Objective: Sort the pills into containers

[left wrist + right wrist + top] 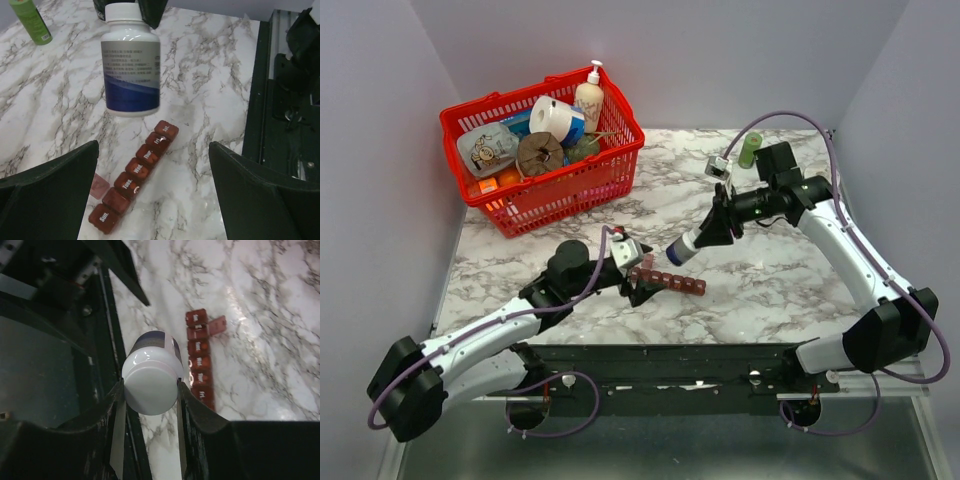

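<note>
The white plastic pill bottle with blue label [131,65], cap on, is clamped by the right end effector [150,390]. The left end effector [638,284] is spread apart over the dark red-brown compartment strip [135,175] on the marble desk [210,90]. No sorted pills are visible; sorting is judged barely begun.

We see the containers [135,177] as a dark red-brown strip with small white day lettering on each lid. The pill bottle [131,70] has a white cap and body, and its label runs grey above and deep blue below. The table [770,280] is white marble veined in grey. The basket [570,185] is bright red mesh, and the slim bottle [31,20] is green.
</note>
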